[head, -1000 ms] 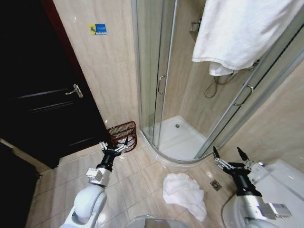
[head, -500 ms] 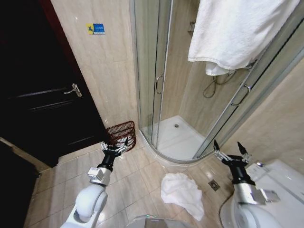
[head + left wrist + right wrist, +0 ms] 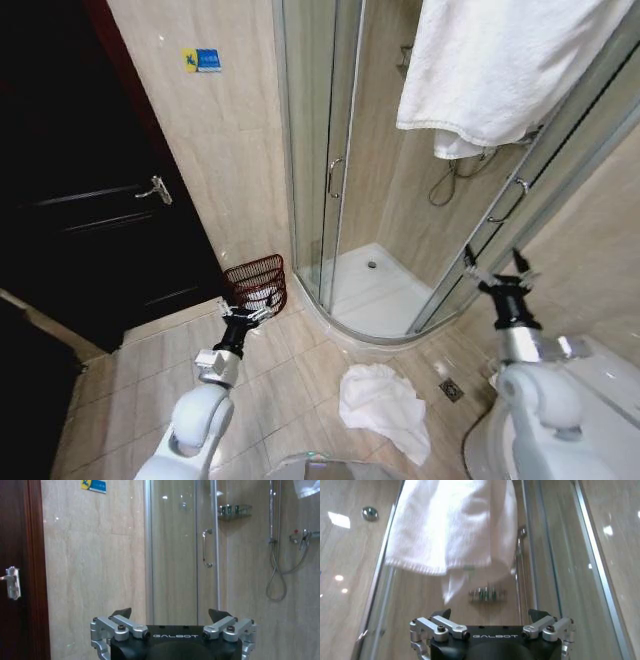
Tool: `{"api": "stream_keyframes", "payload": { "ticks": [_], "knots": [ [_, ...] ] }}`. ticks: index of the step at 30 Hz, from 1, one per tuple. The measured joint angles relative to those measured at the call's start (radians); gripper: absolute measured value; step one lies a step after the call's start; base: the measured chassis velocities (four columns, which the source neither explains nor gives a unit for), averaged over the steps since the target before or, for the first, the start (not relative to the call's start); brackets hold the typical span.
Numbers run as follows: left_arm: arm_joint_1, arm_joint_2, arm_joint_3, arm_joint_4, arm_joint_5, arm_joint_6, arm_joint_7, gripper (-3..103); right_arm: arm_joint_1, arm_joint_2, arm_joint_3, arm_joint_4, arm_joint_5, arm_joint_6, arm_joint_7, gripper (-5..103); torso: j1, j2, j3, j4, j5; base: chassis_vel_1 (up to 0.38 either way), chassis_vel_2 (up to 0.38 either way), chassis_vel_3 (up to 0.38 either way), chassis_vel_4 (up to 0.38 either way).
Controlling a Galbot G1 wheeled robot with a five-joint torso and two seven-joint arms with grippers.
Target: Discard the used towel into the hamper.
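Both arms reach forward, left end effector [image 3: 243, 312] and right end effector [image 3: 497, 265] seemingly spread wide.

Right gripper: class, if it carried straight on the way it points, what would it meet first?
Probably the white towel draped over the shower enclosure. The open right gripper aims up at it in the right wrist view, with nothing visibly between, though depth is unclear.
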Motion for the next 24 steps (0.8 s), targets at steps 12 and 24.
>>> {"api": "stream_keyframes", "payload": {
  "ticks": [12, 24],
  "knots": [
    [0.026, -0.006, -0.059, -0.026, 0.008, -0.013, 0.001, 100, 0.238, -0.2, -0.027, -0.001, 0.112, -0.154, 0.066, 100, 0.0, 0.0, 0.0, -0.0004, -0.0004, 0.0, 0.0, 0.0, 0.0],
    [0.067, -0.024, -0.149, -0.02, -0.008, -0.07, 0.007, 100, 0.533, -0.34, -0.182, -0.068, 0.184, -0.194, 0.088, 100, 0.0, 0.0, 0.0, 0.0, -0.0005, 0.0, 0.0, 0.0, 0.0]
  ]
}}
